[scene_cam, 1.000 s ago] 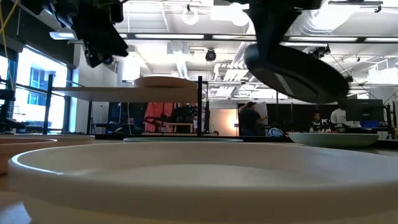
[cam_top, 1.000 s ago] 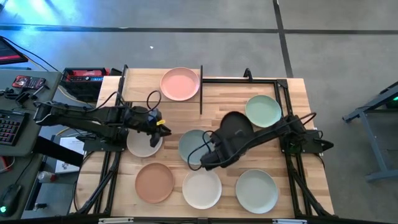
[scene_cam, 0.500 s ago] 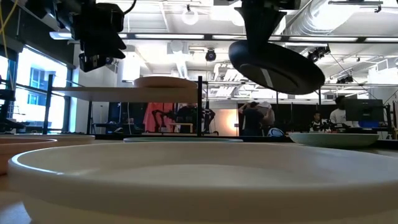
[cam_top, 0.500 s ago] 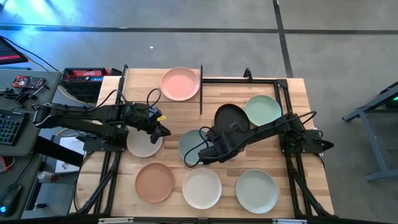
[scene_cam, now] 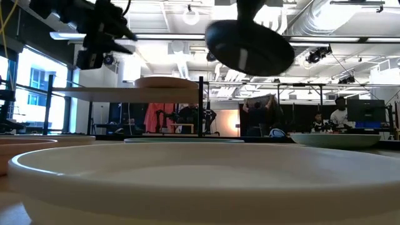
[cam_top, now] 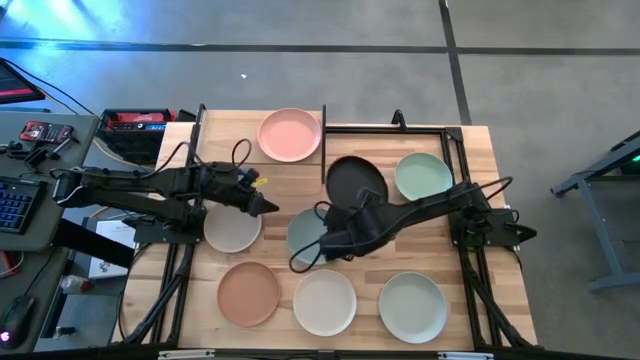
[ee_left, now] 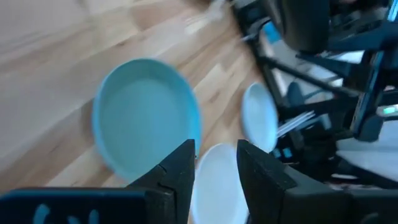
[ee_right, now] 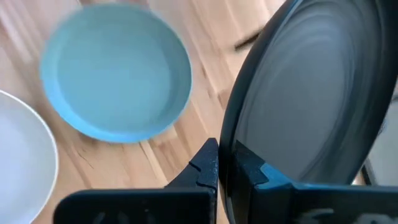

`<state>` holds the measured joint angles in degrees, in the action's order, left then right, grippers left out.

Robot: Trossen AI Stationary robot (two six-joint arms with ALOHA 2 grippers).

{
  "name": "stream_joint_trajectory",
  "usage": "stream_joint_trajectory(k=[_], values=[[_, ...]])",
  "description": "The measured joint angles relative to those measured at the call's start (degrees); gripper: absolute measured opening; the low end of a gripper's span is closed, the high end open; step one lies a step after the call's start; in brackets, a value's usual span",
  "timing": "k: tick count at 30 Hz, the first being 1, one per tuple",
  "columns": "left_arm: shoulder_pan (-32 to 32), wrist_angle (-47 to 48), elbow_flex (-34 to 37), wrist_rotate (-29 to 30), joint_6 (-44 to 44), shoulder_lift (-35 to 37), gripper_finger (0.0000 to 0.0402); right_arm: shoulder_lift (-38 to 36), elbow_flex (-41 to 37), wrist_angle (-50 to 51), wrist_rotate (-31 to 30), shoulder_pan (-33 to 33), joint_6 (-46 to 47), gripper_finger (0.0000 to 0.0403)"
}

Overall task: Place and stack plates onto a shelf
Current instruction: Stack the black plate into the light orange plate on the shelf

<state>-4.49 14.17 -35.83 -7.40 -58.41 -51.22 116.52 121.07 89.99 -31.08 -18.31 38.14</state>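
Observation:
A black plate (cam_top: 357, 183) hangs above the table's middle with my right gripper (cam_top: 350, 216) shut on it. In the low view the black plate (scene_cam: 250, 47) sits higher than the shelf (scene_cam: 125, 94). A pink plate (cam_top: 290, 134) lies on the shelf (cam_top: 225, 135) near its right end. My left gripper (cam_top: 268, 205) hovers open over the table between the grey-beige plate (cam_top: 230, 230) and the pale blue-green plate (cam_top: 305, 232), with nothing between its fingers (ee_left: 180, 168). My right gripper pinches the black plate's rim (ee_right: 227, 146) between its two fingers, one on each face. The fingers slant down from the table's right side onto the rim's near part. The plate is lifted clear of the table and tilted.
On the table lie a green plate (cam_top: 423, 177) at the right, and a terracotta plate (cam_top: 248, 293), a cream plate (cam_top: 324, 302) and a pale grey-green plate (cam_top: 412, 300) along the near edge. A black post (cam_top: 324, 145) stands at the shelf's right end.
My right gripper has risen and gone toward the shelf while rolling its wrist; the black plate has gone with it, higher and farther left, and tilts less steeply. My left gripper has rolled about its own line while staying over the same spot.

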Motion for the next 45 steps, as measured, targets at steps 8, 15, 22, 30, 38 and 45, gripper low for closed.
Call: stream_joint_trajectory(k=[8, 15, 22, 30, 38, 45], values=[[0.0, -6.0, -1.2, 0.0, -1.3, 0.0, 0.0088, 0.0, 9.1, 0.0, -0.5, 0.0, -11.8, 0.0000], [-0.7, -2.8, -8.5, 0.2, 2.4, 0.0, 0.0081, 0.0, 13.4, 0.0, -0.2, 0.0, -23.2, 0.0000], [-3.0, 10.3, -17.2, 2.5, 3.5, 0.0, 0.0081, 0.0, 14.0, 0.0, 1.4, 0.0, -34.8, 0.0000], [-4.8, 18.7, -22.6, 3.7, 0.7, -0.4, 0.0080, 0.0, 14.0, 0.0, 5.6, 0.0, -48.1, 0.0000], [-4.9, 20.1, -22.8, 1.2, -1.6, -5.4, 0.0080, 0.0, 14.0, 0.0, 9.6, 0.0, -55.0, 0.0000], [-4.9, 20.1, -22.8, 0.5, -1.5, -9.5, 0.0080, 0.0, 14.0, 0.0, 12.1, 0.0, -55.1, 0.0000]])
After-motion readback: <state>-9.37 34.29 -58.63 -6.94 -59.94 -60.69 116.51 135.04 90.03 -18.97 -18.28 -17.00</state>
